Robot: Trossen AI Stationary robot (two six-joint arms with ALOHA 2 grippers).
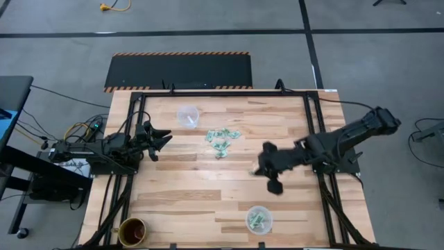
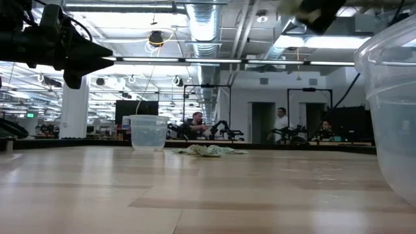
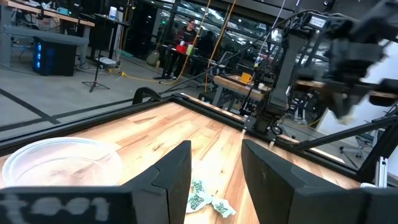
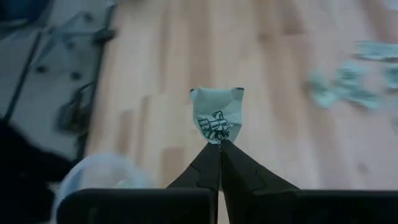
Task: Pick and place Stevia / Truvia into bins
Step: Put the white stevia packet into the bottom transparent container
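Note:
The Stevia packets, pale green and white, lie in a loose pile (image 1: 222, 140) on the table's far middle, also seen in the low view (image 2: 209, 151). One clear cup (image 1: 188, 115) stands far left of the pile. A second clear cup (image 1: 259, 219) near the front edge has packets in it. My right gripper (image 1: 272, 182) hangs between the pile and the near cup, shut on one packet (image 4: 216, 115). My left gripper (image 3: 216, 163) is open, held above the table's left side and pointing level toward the right side. My right gripper pinches a single packet by the middle of one edge (image 4: 217, 138) between its two fingertips. The packet stands out beyond the fingertips, slightly crumpled, and is lifted clear of the table.
A brown, dark-rimmed cup (image 1: 132, 231) stands at the near left corner. A black frame (image 1: 222, 92) runs along the table's far edge and sides. Bare wood lies between the pile and the near cup. People sit at desks in the room beyond.

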